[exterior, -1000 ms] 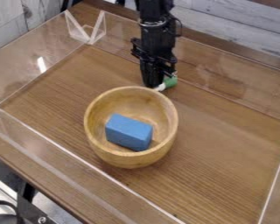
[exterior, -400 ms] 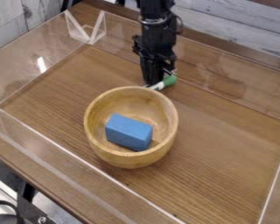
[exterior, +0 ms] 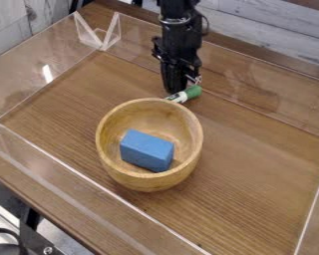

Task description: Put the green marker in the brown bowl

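The brown bowl point(exterior: 107, 139) sits in the middle of the wooden table, light tan and thick-walled. Just behind its far rim, my black gripper point(exterior: 178, 88) points straight down. Its fingers are empty, just above and behind the green marker point(exterior: 189, 95). The marker's green end and much of its white barrel show below and to the right of the fingertips, close to the table and the bowl's far edge. The rest of the marker is hidden by the bowl's far rim.
A blue rectangular block point(exterior: 147, 149) lies inside the bowl. Clear acrylic walls point(exterior: 23, 85) fence in the wooden table point(exterior: 255, 149). A small clear stand point(exterior: 96, 33) is at the back left corner.
The gripper has risen slightly, and the marker's green end has stayed about where it was. The bowl and block have stayed put.
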You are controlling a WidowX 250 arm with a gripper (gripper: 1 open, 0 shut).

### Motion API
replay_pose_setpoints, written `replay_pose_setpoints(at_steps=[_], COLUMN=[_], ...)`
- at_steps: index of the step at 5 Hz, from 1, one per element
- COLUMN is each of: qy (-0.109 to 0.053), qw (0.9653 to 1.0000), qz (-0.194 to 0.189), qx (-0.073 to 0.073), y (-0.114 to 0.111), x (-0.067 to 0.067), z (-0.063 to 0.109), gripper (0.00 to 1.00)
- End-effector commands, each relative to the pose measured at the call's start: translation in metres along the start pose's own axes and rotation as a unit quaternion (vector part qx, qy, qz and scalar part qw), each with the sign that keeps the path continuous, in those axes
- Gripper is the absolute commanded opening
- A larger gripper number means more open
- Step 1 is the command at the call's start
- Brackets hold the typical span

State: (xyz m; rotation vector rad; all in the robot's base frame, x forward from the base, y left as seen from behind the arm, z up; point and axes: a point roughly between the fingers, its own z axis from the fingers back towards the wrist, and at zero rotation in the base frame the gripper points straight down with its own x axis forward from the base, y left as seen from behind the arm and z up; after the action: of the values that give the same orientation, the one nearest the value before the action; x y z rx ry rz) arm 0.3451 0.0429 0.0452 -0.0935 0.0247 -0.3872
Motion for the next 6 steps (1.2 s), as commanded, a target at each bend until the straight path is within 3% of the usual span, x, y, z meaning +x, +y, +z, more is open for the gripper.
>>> replay_pose_setpoints(at_steps=[1, 3, 4, 6], qy=[-0.039, -0.043, -0.043, -0.043], qw=[0.9989, 0.9986, 0.9984, 0.9976], qz=[-0.006, -0.011, -0.021, -0.042], qx=[0.026, 0.029, 0.029, 0.033], y=[0.0064, 0.0110, 0.0083, 0.0010], x=[0.0103, 0.0122, 0.0097, 0.0032], z=[0.0294, 0.0313, 0.0313, 0.0304], gripper=[0.00, 0.00, 1.00, 1.00])
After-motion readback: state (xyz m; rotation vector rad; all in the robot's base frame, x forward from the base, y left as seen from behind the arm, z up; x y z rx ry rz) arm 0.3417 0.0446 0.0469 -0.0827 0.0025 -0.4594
